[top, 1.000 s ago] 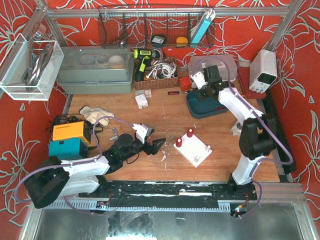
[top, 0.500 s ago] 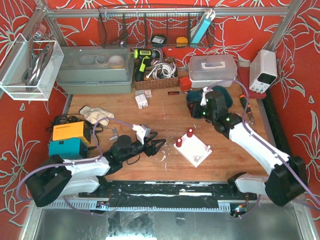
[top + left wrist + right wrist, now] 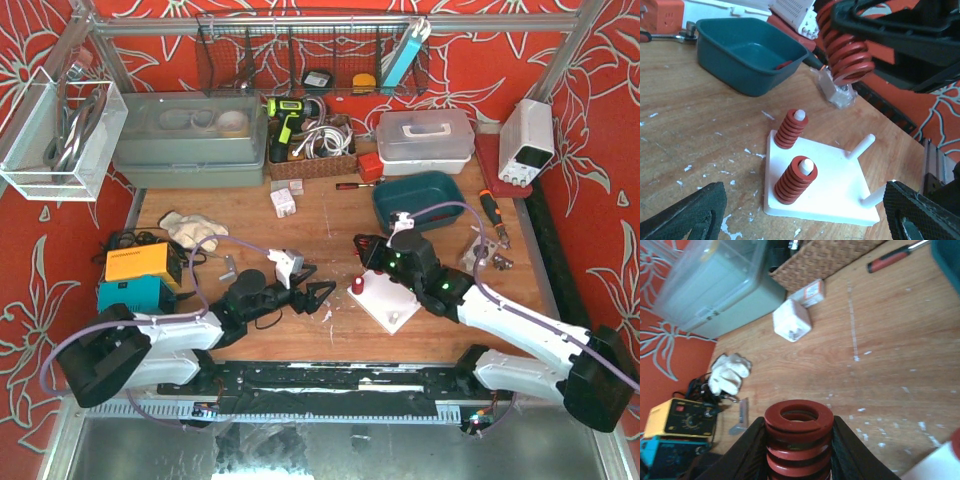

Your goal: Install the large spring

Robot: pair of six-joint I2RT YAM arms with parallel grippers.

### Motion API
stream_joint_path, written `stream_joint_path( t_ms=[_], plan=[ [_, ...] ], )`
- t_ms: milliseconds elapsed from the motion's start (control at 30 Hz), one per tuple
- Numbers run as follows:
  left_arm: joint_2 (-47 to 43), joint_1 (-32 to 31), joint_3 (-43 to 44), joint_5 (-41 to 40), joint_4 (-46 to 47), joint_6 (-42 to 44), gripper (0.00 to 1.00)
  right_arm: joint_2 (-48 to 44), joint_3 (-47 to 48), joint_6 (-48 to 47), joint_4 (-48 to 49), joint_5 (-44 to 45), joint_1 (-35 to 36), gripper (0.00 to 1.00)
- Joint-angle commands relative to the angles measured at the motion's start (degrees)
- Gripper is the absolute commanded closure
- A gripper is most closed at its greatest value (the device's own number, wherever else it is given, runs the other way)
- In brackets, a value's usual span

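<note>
Beside the white peg board the left jaws stand open and empty. Mid-tabletop, the right jaws, clamped on the large spring [image 3: 799, 440], have swung in from the teal bin [image 3: 415, 200] near the far edge and now hover over the white peg board [image 3: 835, 185]. Seating it likely comes next. No writing is legible.

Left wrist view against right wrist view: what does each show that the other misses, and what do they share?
Only the left wrist: the whole white base with its pegs, two carrying small springs, two bare, framed by the open left gripper. Only the right wrist: woven basket, grey storage box, white cloth, yellow meter. Both: the large spring clamped in the right gripper above the wooden table.
</note>
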Motion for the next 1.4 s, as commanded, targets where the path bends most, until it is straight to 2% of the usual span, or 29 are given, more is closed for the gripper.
stream_joint_path(
  t_ms=[0, 567, 933, 967, 1100, 1367],
  plan=[
    [1.4, -0.2, 1.8, 2.1, 1.2, 0.5, 0.14, 0.9, 0.5, 2.7, 7.5, 6.7, 5.4, 1.0],
    [0.0, -0.2, 1.7, 2.6, 0.7, 0.5, 0.15, 11.0, 5.4, 0.3, 10.4, 14.1, 19.0, 1.0],
    [-0.9, -0.2, 0.8, 4.1, 2.0, 1.2, 0.31, 10.7, 4.1, -1.1, 9.2, 15.0, 23.4, 1.0],
    [-0.8, -0.2, 0.8, 4.3, 2.0, 1.4, 0.35, 10.4, 4.0, -1.6, 9.1, 14.5, 23.5, 1.0],
    [-0.8, -0.2, 0.5, 6.6, 3.0, 3.6, 0.6, 9.0, 3.4, -3.4, 6.7, 12.6, 23.5, 1.0],
    [-0.5, -0.3, -0.2, 7.4, 4.8, 7.3, 0.87, 4.8, 2.9, -7.5, 0.5, 11.2, 23.5, 1.0]
  ],
)
